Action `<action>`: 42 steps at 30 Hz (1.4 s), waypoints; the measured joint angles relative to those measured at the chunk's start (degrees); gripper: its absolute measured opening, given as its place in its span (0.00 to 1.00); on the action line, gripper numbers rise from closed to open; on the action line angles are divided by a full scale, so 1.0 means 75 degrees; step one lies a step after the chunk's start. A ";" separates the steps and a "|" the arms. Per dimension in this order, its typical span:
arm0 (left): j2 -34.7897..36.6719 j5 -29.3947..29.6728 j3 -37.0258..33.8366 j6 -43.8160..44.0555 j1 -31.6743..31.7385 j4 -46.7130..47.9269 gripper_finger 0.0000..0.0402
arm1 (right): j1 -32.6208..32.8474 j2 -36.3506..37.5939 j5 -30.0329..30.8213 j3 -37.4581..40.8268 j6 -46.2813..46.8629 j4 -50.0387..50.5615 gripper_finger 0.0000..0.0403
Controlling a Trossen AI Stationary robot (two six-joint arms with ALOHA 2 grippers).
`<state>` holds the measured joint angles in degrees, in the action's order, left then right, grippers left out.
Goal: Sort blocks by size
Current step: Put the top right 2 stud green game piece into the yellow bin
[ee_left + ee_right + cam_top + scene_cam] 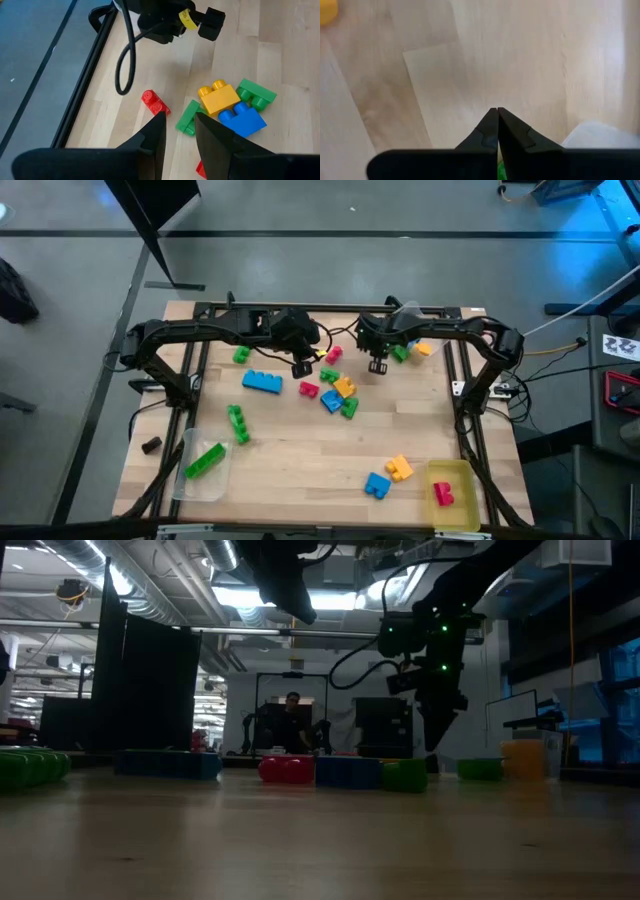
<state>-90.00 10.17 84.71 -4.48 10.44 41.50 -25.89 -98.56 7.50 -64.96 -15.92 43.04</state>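
Left gripper (179, 131) above red block (155, 102), fingers parted

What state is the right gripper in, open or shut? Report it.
Shut. In the right wrist view the right gripper's two dark fingers meet with no gap, nothing visibly between the tips, above the wooden table.

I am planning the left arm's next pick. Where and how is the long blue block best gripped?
Probably from straight above, closing across its short width near the middle. The long blue block lies flat and apart from other blocks, so both long sides are free. The left gripper, open, hangs just right of it.
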 joint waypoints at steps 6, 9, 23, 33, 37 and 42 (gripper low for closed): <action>0.0000 0.0000 0.0000 -0.0001 0.0000 0.0007 0.22 | -0.0003 0.0006 0.0006 -0.0170 0.1187 0.0556 0.11; 0.0000 0.0000 0.0002 -0.0001 0.0000 0.0014 0.22 | -0.0003 0.0006 0.0234 -0.0173 0.1776 0.1051 0.21; 0.0000 0.0000 0.0000 0.0001 0.0000 0.0064 0.22 | -0.0003 0.0006 0.1192 0.0261 0.3900 0.1464 0.50; -0.0003 0.0000 0.0000 0.0002 -0.0003 0.0210 0.22 | -0.0006 0.0006 0.1723 0.0806 0.3911 0.0991 0.49; -0.0003 0.0000 0.0000 0.0006 -0.0003 0.0208 0.22 | -0.0006 0.0006 0.1720 0.1034 0.3900 0.0591 0.49; -0.0006 0.0000 0.0000 0.0008 -0.0003 0.0207 0.22 | -0.0006 0.0006 0.1531 0.1219 0.3894 0.0546 0.49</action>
<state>-90.04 10.17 84.71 -4.43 10.41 43.05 -25.93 -98.52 18.99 -55.81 13.28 47.13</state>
